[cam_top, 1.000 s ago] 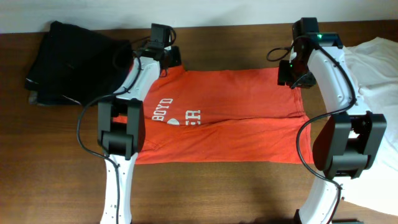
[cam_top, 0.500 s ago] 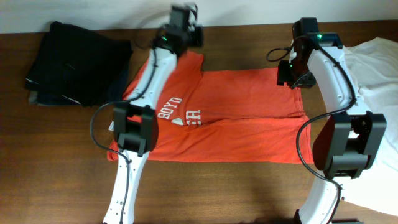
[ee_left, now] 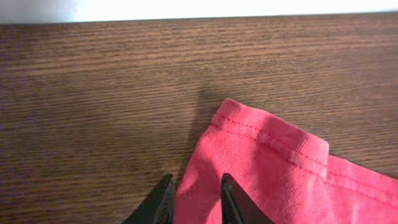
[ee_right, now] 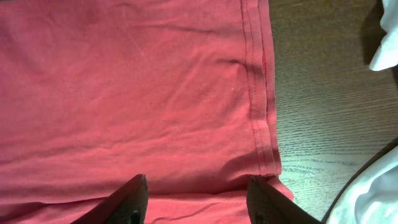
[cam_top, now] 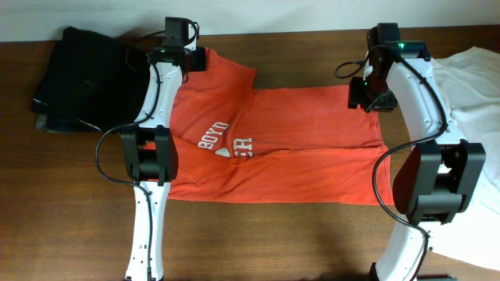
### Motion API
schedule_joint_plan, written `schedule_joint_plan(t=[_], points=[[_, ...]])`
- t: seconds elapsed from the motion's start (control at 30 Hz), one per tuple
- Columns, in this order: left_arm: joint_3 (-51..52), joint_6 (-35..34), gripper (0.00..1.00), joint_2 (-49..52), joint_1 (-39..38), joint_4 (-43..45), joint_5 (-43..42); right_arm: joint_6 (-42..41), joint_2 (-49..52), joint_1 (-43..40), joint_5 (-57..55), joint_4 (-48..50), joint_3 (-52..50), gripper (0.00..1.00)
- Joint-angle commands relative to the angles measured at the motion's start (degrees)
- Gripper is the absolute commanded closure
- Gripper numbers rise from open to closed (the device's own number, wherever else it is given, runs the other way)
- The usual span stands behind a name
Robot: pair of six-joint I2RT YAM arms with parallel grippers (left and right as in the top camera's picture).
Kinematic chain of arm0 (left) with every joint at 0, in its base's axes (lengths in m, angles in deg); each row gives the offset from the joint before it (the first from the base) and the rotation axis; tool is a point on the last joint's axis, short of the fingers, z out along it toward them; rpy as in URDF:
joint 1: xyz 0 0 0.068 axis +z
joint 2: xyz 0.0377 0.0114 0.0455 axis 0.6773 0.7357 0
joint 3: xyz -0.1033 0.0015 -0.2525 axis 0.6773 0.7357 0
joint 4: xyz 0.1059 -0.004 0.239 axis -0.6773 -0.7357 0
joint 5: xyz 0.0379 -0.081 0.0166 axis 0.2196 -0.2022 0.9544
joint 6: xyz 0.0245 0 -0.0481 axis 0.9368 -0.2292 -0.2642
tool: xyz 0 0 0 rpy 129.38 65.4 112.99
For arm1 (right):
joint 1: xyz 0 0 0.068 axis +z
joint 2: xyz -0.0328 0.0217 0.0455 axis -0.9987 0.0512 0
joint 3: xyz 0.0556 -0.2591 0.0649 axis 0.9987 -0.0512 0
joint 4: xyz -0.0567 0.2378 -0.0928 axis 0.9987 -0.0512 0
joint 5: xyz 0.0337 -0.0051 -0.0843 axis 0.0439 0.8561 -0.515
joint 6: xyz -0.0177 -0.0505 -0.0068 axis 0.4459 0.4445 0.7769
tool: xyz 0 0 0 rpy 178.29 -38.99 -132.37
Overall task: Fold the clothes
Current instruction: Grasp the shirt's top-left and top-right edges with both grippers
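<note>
The orange-red T-shirt (cam_top: 297, 133) lies flat across the table, folded lengthwise, with part of its white lettering (cam_top: 223, 144) showing. My left gripper (cam_top: 190, 55) is at the shirt's far left sleeve. In the left wrist view its fingers (ee_left: 196, 190) are close together with the red sleeve (ee_left: 267, 155) lying flat beneath them. My right gripper (cam_top: 373, 97) is open over the shirt's far right hem. In the right wrist view (ee_right: 196, 186) the fingers are wide apart above the cloth (ee_right: 137, 93). The white T-shirt (cam_top: 473, 86) lies crumpled at the right edge.
A pile of black clothes (cam_top: 94, 78) sits at the far left of the wooden table (cam_top: 273, 234). The white wall runs along the far table edge (ee_left: 199, 12). The white shirt also shows at the right of the right wrist view (ee_right: 388, 37).
My left gripper swung up and right with the sleeve, then came back left and down. The sleeve is now spread out to the far left. The right arm has not moved.
</note>
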Motion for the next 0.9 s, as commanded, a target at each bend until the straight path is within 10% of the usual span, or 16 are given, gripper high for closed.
schedule_joint_plan(t=[0.0,0.3,0.43,0.87], points=[[0.3,3.3,0.66,2.7,-0.1,0.4,-0.6,-0.2,0.0,0.1,0.1,-0.1,-0.2,0.45],[-2.7,11.6,0.44,2.5,-1.4,1.3,-0.2,-0.2,0.0,0.1,0.1,0.0,-0.2,0.45],[-2.7,10.9,0.44,4.7,-1.5,-4.8,11.0,-0.2,0.0,0.1,0.1,-0.1,-0.2,0.45],[-4.0,9.0,0.41,3.3,2.1,-13.4,9.5,-0.2,0.0,0.1,0.1,-0.1,-0.2,0.45]])
